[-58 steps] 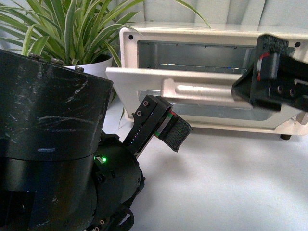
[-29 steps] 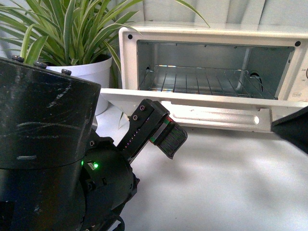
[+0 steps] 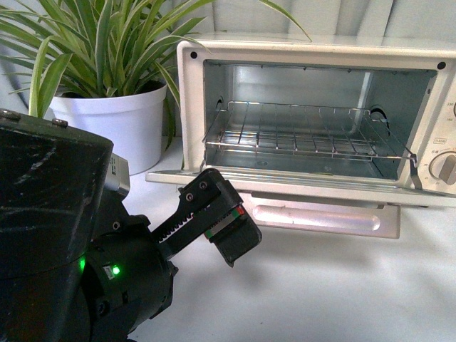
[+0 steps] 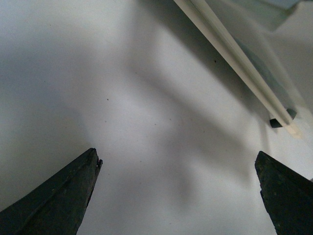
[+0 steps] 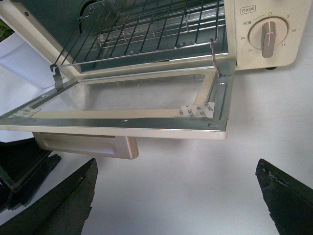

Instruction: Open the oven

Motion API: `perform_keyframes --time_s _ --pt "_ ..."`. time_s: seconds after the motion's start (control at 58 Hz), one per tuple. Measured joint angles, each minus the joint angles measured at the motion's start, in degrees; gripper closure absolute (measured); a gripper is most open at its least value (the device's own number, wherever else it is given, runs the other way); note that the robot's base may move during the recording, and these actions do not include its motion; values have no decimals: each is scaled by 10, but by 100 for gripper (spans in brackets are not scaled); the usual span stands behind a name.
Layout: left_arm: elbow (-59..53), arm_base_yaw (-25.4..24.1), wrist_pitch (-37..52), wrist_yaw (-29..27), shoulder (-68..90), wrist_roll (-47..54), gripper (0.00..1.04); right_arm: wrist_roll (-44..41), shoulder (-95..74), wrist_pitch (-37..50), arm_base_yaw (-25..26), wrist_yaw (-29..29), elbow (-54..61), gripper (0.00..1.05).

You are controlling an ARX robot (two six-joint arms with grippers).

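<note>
The cream-white oven (image 3: 299, 53) stands at the back of the white table. Its glass door (image 3: 285, 187) lies mostly open and nearly flat, with the bar handle (image 3: 313, 216) hanging under its front edge. The wire rack (image 3: 299, 135) and the round knob (image 3: 445, 167) show. My left gripper (image 3: 229, 239) is open and empty, low in front of the door's left part. In the left wrist view it (image 4: 176, 154) hangs over bare table beside the door's edge (image 4: 234, 54). My right gripper (image 5: 176, 164) is open and empty, just in front of the door (image 5: 137, 95) and handle (image 5: 83, 144).
A white pot (image 3: 114, 121) with a long-leaved green plant stands left of the oven. My left arm's dark base (image 3: 50, 235) fills the lower left of the front view. White table (image 3: 342, 285) lies in front of the oven. A black oven foot (image 4: 275, 122) shows.
The oven door has dropped from half open to nearly flat and mostly open. My right gripper has left the front view. My left arm has sunk lower.
</note>
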State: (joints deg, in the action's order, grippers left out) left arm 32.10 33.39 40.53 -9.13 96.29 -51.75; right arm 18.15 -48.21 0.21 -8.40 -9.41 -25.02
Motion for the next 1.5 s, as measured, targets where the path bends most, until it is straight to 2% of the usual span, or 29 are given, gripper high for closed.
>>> perform_keyframes --time_s 0.345,0.655,0.914,1.069,1.293,1.5 --pt "-6 10 -40 -33 -8 124 7 3 21 -7 6 -6 27 9" --pt "0 25 -115 -94 -25 282 7 6 28 -9 1 -6 38 9" --pt "-5 25 -130 -102 -50 313 7 7 33 -10 5 -13 41 9" --pt "-41 21 -146 -121 -142 355 7 7 64 -30 18 -27 49 9" --pt "-112 18 -200 -154 -342 437 7 -15 147 -40 30 -17 82 9" --pt "-174 15 -314 -196 -630 493 7 -38 298 -74 60 -20 127 9"
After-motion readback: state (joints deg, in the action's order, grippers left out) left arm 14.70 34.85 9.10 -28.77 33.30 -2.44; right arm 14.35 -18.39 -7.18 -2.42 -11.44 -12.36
